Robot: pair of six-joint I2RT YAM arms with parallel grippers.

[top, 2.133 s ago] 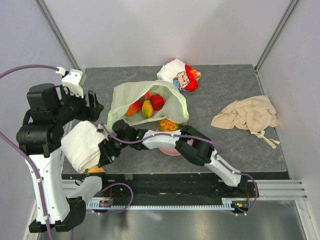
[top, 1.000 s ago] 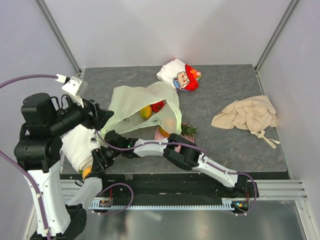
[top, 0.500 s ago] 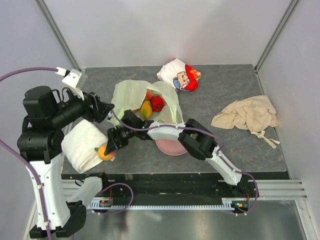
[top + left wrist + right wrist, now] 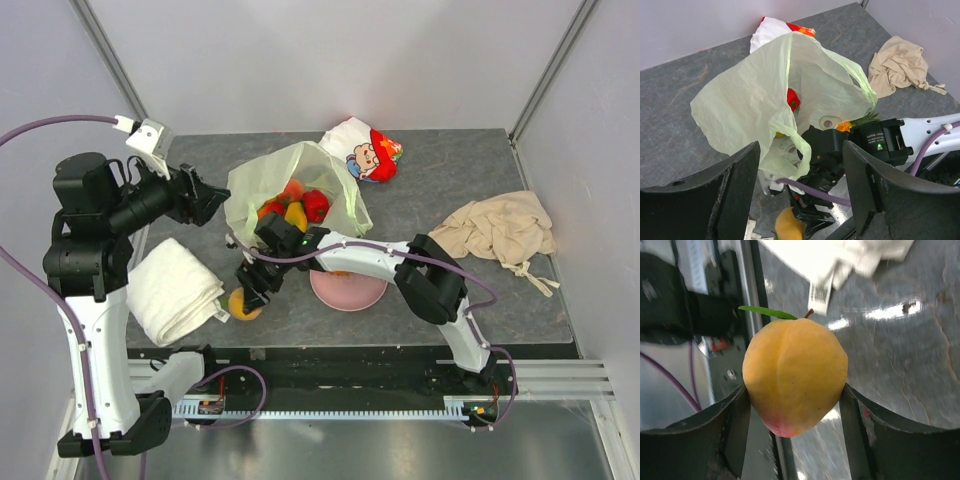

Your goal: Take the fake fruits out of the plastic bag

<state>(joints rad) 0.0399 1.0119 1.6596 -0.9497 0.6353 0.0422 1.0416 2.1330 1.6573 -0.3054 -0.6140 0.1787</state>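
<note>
one each of bag (image 4: 250,190), peach (image 4: 795,375), plate (image 4: 350,296), towel (image 4: 170,290), cloth (image 4: 495,230), pouch (image 4: 355,148); at least four other fruits (image 4: 316,205)

Right hand (image 4: 794,406) grips yellow-orange peach (image 4: 795,367) over grey table (image 4: 920,345).

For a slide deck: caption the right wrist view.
Peach gripped between the right jaws, above the near edge of the grey table.

No legible text, brand, number or sign recorded: the tag (image 4: 821,289) on the white towel (image 4: 172,290) bears dark print too blurred to read, while the cartoon-printed pouch (image 4: 358,150) and plastic bag (image 4: 740,100) show no decipherable lettering.
</note>
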